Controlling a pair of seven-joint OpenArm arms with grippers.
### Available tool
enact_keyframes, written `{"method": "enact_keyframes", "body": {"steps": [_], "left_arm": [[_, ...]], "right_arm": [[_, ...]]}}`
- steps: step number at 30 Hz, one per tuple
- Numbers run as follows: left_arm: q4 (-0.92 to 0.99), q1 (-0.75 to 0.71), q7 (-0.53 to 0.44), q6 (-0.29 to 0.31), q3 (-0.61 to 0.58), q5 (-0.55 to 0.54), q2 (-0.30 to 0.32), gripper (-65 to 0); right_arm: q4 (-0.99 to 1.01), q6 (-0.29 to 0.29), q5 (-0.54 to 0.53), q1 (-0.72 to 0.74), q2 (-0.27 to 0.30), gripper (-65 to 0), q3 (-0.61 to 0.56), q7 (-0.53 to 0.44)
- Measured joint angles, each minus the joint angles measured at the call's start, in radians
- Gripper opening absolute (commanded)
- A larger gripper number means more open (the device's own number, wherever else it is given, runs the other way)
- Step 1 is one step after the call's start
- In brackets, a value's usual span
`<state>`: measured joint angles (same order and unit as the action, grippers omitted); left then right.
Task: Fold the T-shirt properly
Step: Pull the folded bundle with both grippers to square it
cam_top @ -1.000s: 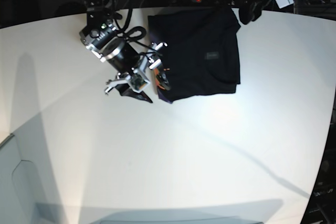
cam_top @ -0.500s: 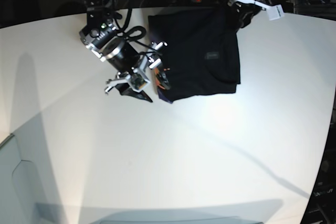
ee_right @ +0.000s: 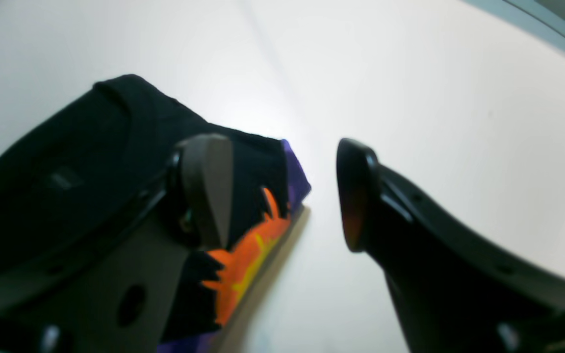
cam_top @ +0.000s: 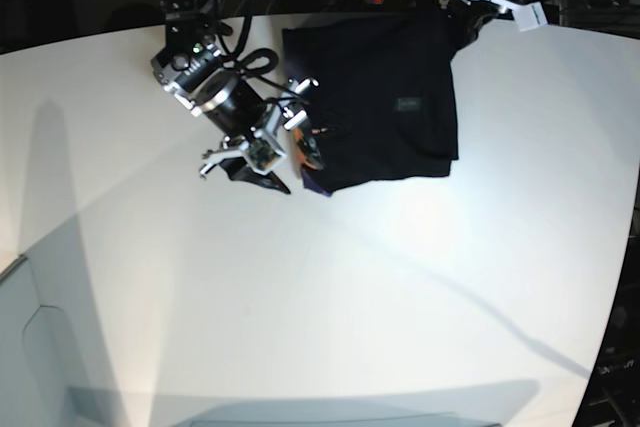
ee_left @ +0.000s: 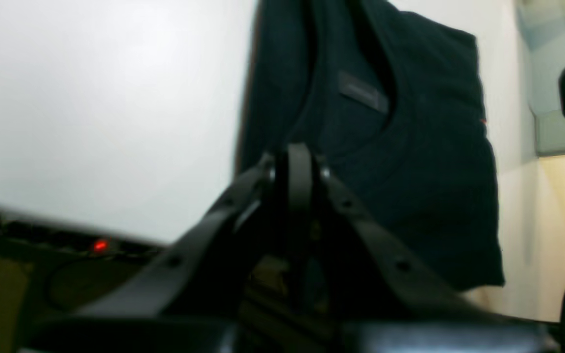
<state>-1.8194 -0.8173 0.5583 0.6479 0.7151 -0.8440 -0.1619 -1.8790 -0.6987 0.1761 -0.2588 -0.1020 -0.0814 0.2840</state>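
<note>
Where light pools, white table, black T-shirt near far edge

The left gripper is at the far corner of the T-shirt, and its jaws, apart a second ago, have been shut.

lab: white table, cabled robot arms.
</note>
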Motion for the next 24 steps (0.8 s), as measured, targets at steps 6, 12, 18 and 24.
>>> {"method": "enact_keyframes", "body": {"steps": [6, 12, 18, 24], "left_arm": [[-0.007, 0.006, 0.007, 0.04, 0.112, -0.039, 0.001, -64.9], [0.111, 0.059, 0.013, 0.036, 0.132, -0.036, 0.0, -64.5], [0.152, 0.08, 0.007, 0.037, 0.132, -0.037, 0.001, -49.4], [0.109, 0.072, 0.011, 0.037, 0.18, -0.04, -0.002, -28.2]], "right_arm": [[0.0, 0.0, 0.0, 0.0, 0.0, -30.2, 0.0, -0.001], [0.0, 0.0, 0.0, -0.002, 0.0, -30.2, 0.0, 0.0], [0.0, 0.0, 0.0, -0.002, 0.002, -30.2, 0.0, 0.0], [0.0, 0.0, 0.0, 0.0, 0.002, -30.2, 0.0, 0.0]]}}
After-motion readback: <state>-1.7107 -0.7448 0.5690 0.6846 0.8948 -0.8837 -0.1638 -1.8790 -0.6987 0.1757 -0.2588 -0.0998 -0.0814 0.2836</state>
